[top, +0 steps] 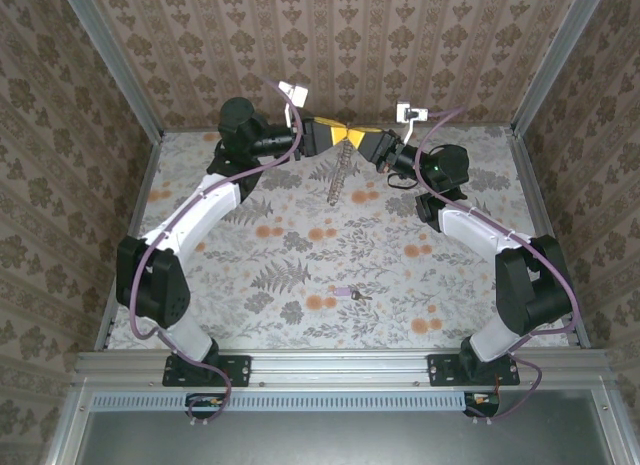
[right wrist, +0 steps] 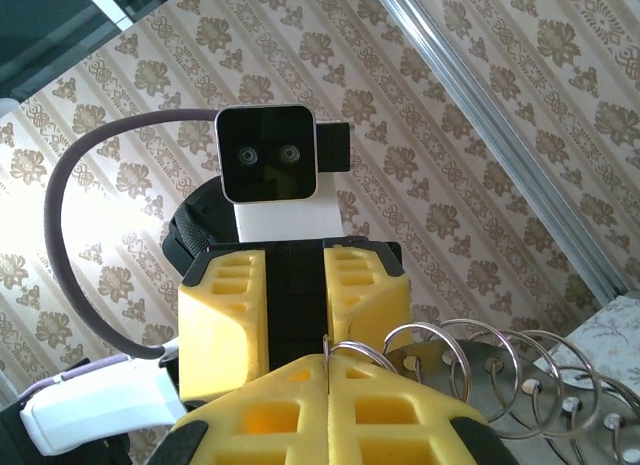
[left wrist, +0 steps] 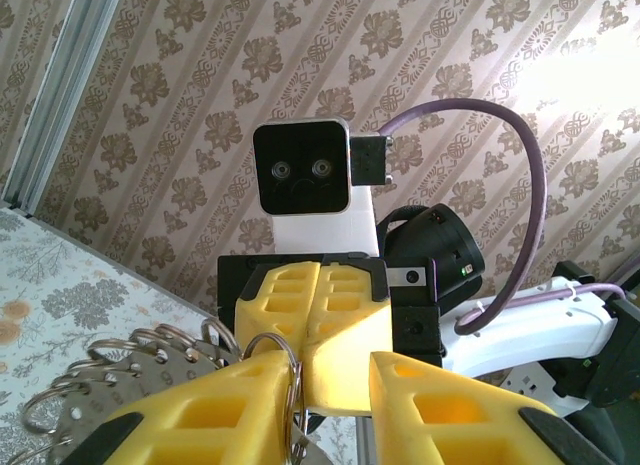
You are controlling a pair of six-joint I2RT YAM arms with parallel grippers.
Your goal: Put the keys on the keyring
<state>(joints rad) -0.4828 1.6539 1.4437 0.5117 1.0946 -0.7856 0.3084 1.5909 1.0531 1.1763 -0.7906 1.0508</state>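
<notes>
The keyring, a string of metal rings and small plates, hangs above the back of the table from where both grippers meet. My right gripper is shut on its top ring; the other rings trail off to the right. My left gripper faces it with jaws apart. That ring lies against the inner face of its left finger, and the right gripper's shut tips sit just beyond the gap. The key, lilac-headed, lies on the floral table near the front centre.
Patterned walls and aluminium posts close in the table on three sides. Both arms arch from the front rail to the back, with purple cables looping over the wrists.
</notes>
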